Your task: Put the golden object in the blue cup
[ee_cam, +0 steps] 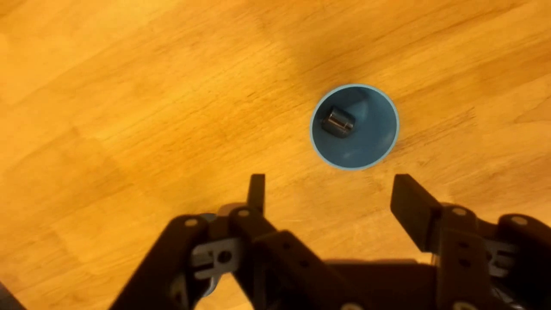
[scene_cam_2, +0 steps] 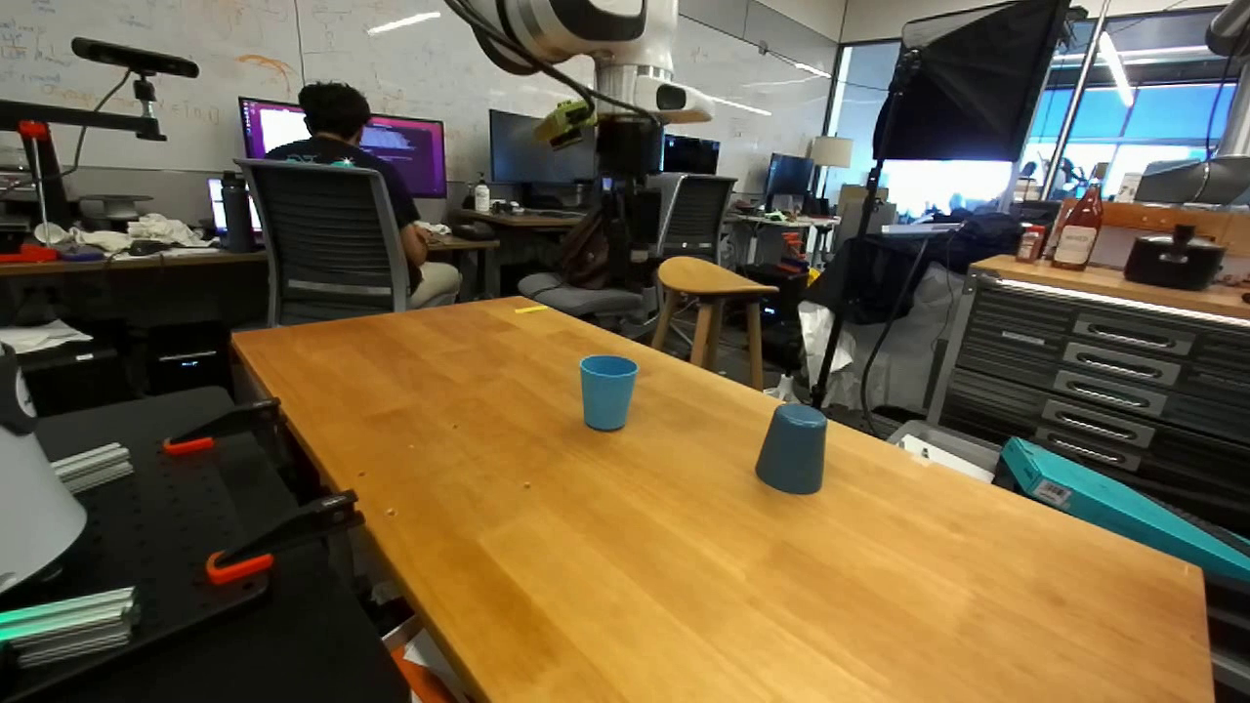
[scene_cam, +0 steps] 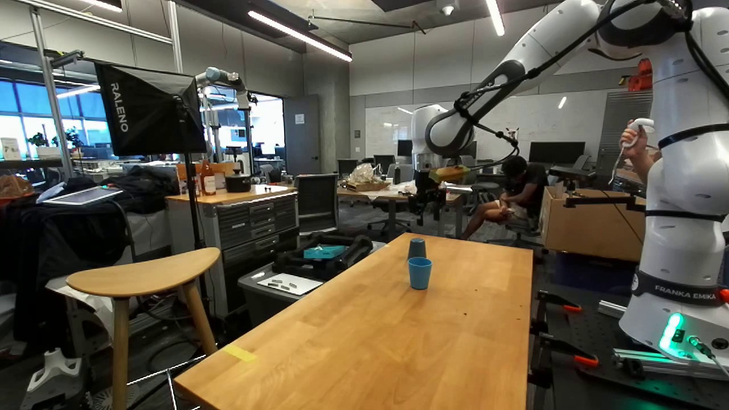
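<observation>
The bright-blue cup (scene_cam: 420, 275) stands upright on the table, also in an exterior view (scene_cam_2: 606, 398) and in the wrist view (ee_cam: 379, 137). A small shiny metal cylinder (ee_cam: 338, 122) lies inside it, against the wall. It has a brownish-gold glint and is the only thing seen that could be the golden object; its true colour is hard to tell. My gripper (ee_cam: 329, 181) is open and empty, with the cup beyond its fingertips in the wrist view. In both exterior views the gripper (scene_cam: 430, 213) (scene_cam_2: 625, 259) hangs well above the table height.
A darker blue cup (scene_cam: 417, 248) stands upside down on the wooden table (scene_cam: 370, 353), near the blue cup, also in an exterior view (scene_cam_2: 792, 451). In the wrist view it is mostly hidden behind the left finger. Clamps (scene_cam_2: 283, 537) sit along one table edge.
</observation>
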Motion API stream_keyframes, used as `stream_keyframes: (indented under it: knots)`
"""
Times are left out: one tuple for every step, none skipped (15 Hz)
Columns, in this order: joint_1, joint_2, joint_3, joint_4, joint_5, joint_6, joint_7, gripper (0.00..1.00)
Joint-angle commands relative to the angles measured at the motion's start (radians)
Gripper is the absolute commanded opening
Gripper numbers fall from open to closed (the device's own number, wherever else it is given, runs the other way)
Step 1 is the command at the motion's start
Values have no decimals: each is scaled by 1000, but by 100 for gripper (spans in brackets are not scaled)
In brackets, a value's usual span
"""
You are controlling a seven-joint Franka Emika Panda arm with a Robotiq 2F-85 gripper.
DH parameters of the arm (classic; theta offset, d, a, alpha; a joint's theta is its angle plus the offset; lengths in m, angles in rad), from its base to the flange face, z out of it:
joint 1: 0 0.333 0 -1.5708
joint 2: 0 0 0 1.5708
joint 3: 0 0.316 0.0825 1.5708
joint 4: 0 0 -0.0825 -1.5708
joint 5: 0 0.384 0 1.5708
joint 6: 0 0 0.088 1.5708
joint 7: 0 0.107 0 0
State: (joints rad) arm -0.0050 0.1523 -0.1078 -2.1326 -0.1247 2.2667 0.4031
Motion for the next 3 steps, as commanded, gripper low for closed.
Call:
stream_keyframes:
  knots:
    - [-8, -11, 8, 1, -4, -10, 0, 84]
    - [-8, -11, 8, 0, -4, -9, 0, 91]
    - [-7, -6, 8, -1, -4, -8, 0, 98]
